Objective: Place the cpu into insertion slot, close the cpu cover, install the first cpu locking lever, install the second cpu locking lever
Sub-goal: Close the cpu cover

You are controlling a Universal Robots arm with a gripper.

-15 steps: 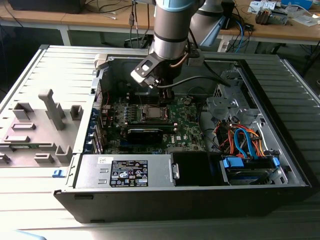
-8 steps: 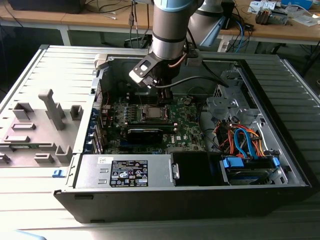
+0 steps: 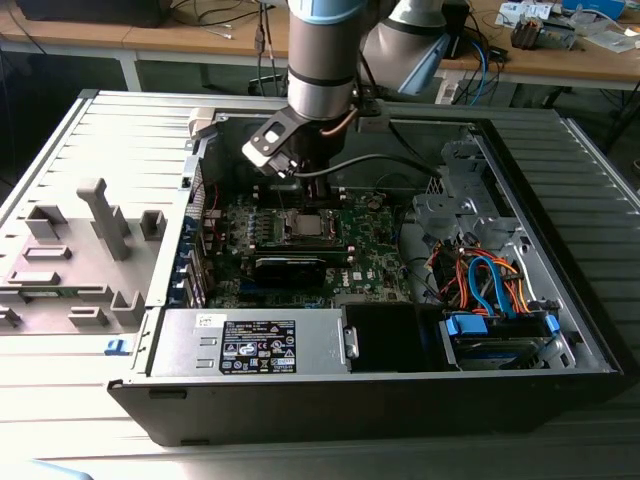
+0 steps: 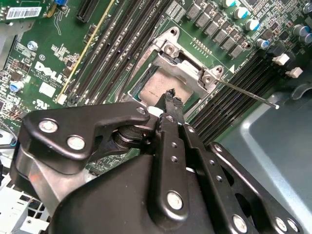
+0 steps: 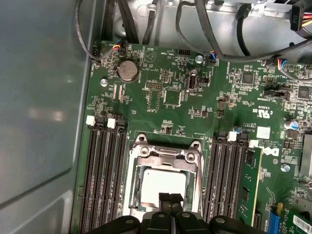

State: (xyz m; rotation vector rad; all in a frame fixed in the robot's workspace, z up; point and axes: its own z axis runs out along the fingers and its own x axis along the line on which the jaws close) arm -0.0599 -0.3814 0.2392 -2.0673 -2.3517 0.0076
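Cpu (image 5: 163, 183) seated in slot (image 5: 130, 170), mid exterior view, under shut cover (image 5: 168, 158); claw (image 5: 170, 199) pinched together at cover's edge. Lever (image 4: 246, 91) loose: likely the step in hand, needing a firm push down

I count one arm (image 3: 320, 60) with one gripper (image 5: 170, 197) over one open computer case (image 3: 300, 420): one green circuit board (image 5: 161, 73), one cpu (image 5: 163, 183), one cpu cover (image 5: 168, 157), one coin cell (image 5: 128, 70).

Robotics lab, this, or an electronics workshop: a robot arm (image 3: 322, 60) hangs over a PC case (image 3: 400, 400) lying open on a ribbed grey table (image 3: 60, 420), board (image 5: 204, 97) and cpu (image 5: 163, 183) bared. Behind, wooden benches (image 3: 590, 65) strewn with cables (image 3: 215, 15) and parts; grey jigs (image 3: 100, 215) alongside.
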